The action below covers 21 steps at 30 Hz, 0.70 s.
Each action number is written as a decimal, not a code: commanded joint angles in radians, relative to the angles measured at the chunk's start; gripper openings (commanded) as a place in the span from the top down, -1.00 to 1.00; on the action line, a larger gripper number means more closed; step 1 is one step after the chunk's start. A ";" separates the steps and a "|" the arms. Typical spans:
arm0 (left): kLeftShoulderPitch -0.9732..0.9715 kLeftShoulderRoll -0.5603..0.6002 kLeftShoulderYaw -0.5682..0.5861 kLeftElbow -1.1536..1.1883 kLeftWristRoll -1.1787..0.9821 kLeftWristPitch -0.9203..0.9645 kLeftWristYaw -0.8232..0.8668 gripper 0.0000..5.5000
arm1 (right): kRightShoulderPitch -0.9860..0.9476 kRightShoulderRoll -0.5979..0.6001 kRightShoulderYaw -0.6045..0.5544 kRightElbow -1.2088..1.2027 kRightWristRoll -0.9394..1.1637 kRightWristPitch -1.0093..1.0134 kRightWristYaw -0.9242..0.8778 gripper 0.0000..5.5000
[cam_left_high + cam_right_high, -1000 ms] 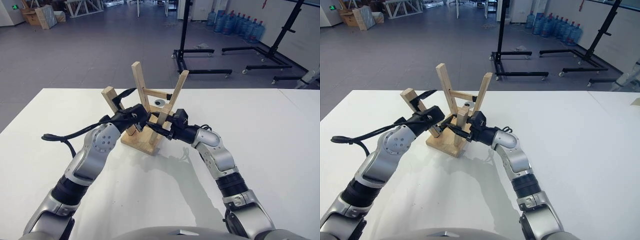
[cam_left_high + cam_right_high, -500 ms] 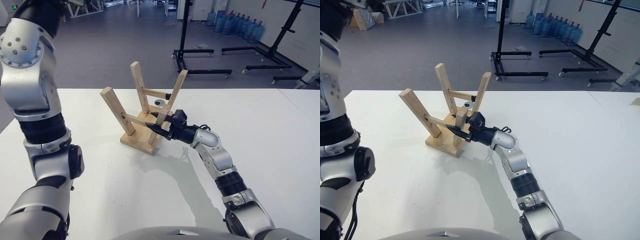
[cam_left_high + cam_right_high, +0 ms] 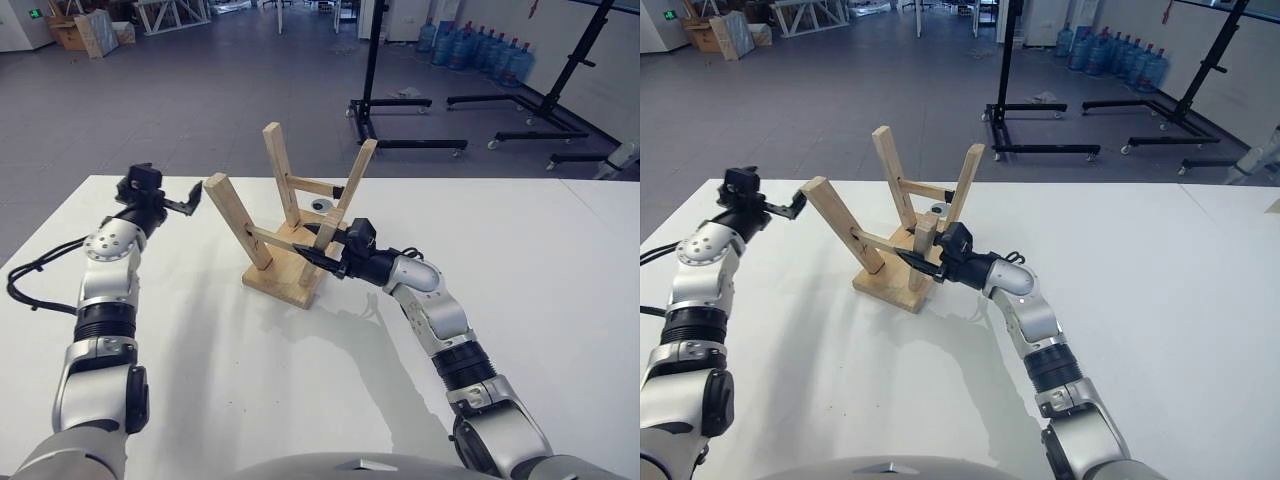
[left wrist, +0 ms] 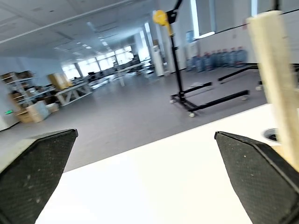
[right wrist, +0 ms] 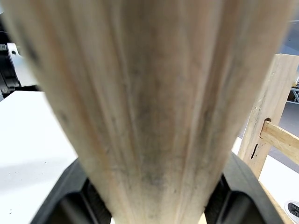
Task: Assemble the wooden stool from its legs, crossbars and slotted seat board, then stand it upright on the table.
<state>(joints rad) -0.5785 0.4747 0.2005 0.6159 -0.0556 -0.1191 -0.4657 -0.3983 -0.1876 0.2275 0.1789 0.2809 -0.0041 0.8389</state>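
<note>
On table (image 3: 300,400), stool (image 3: 290,235) inverted, legs up

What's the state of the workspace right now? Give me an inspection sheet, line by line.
Surface: white table, with a small round fitting behind the stool.
Job's things: stool upside down, seat board on the table, legs up, crossbars joining them.
Clutter: nothing seen.
Grippers: left gripper open, beside the top of the leftmost leg; right gripper shut on the near leg.
Cables: black cable looping by the left arm.
Surroundings: black stands, water bottles, grey floor.
</note>
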 commanded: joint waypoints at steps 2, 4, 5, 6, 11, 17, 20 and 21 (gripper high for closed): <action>-0.056 -0.026 -0.071 0.055 0.035 -0.090 -0.010 -0.96 | 0.031 -0.057 0.029 0.038 -0.061 0.039 0.023 0.25; -0.047 -0.047 -0.107 0.004 0.047 -0.103 -0.011 -0.96 | 0.017 -0.056 0.052 0.058 -0.081 0.041 0.025 0.25; -0.018 -0.064 -0.130 -0.060 0.051 -0.097 -0.012 -0.96 | 0.003 -0.047 0.070 0.071 -0.092 0.047 0.023 0.25; 0.009 -0.080 -0.154 -0.115 0.057 -0.092 -0.010 -0.96 | -0.010 -0.038 0.087 0.084 -0.103 0.050 0.018 0.25; 0.114 -0.156 -0.247 -0.344 0.057 0.010 0.004 -0.96 | -0.014 0.011 0.109 0.165 -0.106 0.071 -0.032 0.25; 0.160 -0.160 -0.268 -0.413 0.060 0.073 0.015 -0.96 | -0.029 0.038 0.123 0.190 -0.094 0.094 -0.031 0.25; 0.167 -0.159 -0.265 -0.411 0.060 0.082 0.022 -0.96 | -0.038 0.039 0.130 0.161 -0.089 0.111 -0.029 0.25; 0.166 -0.157 -0.261 -0.406 0.058 0.085 0.026 -0.96 | -0.042 0.038 0.126 0.145 -0.077 0.120 -0.026 0.25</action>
<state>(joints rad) -0.4118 0.4157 0.0735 0.2659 0.0125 -0.0137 -0.3566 -0.4609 -0.1904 0.2564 0.2688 0.2953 -0.0023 0.8320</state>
